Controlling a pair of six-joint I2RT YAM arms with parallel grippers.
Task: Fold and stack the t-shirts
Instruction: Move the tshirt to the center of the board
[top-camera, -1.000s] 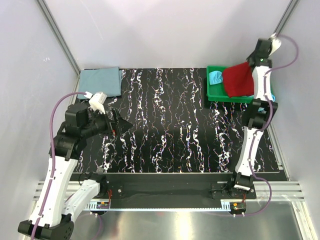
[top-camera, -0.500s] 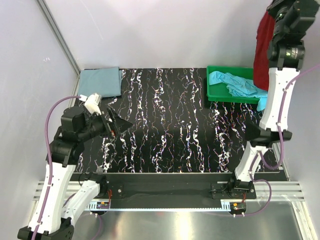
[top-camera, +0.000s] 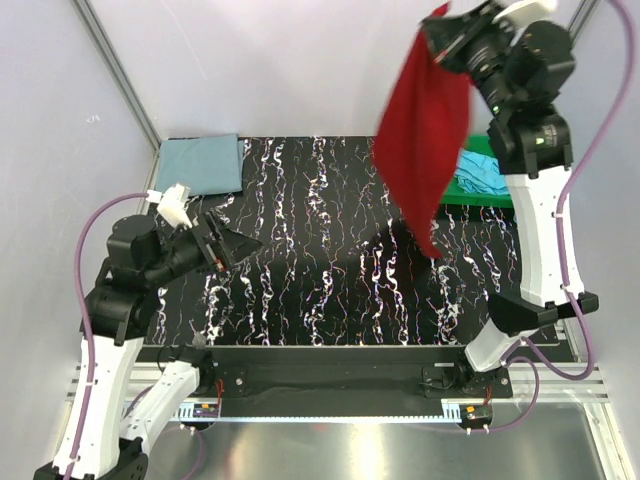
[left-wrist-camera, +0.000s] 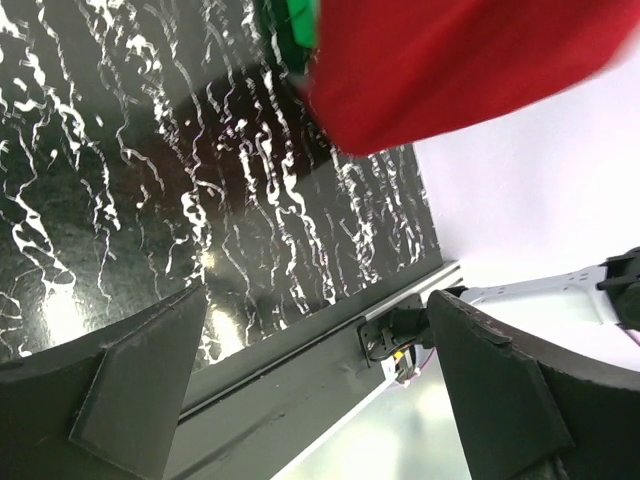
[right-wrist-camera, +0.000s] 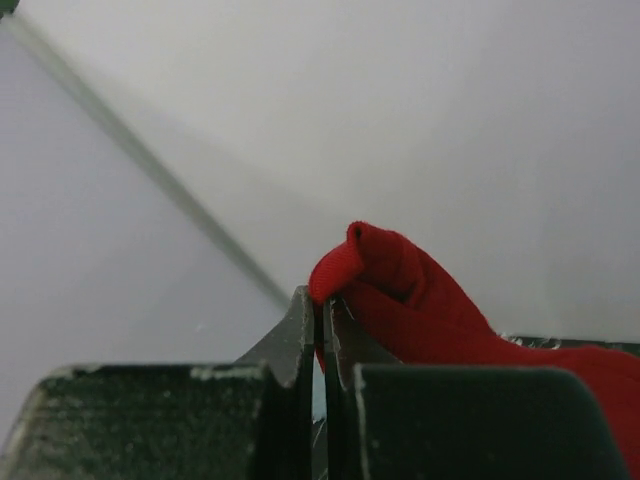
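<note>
The right gripper (top-camera: 443, 18) was clamped on a corner of the red shirt (top-camera: 425, 140), high up at 1 o'clock, and the cloth hung down over the table (top-camera: 320, 280). The left gripper (top-camera: 238, 245), at 9 o'clock, stood wide open and held nothing. The grey-blue shirt (top-camera: 203, 163) lay flat at 10 o'clock. The turquoise shirt (top-camera: 482, 172) lay in the tray (top-camera: 487, 197) at 2 o'clock.

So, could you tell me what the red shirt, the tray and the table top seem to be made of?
Red shirt: soft matte cloth, likely knit; it hangs limp in folds. Tray: apparently rigid green plastic; straight, even rim. Table top: hard, glossy black sheet with white marble-like veins; glare spots show, though stone or print is unclear.
</note>
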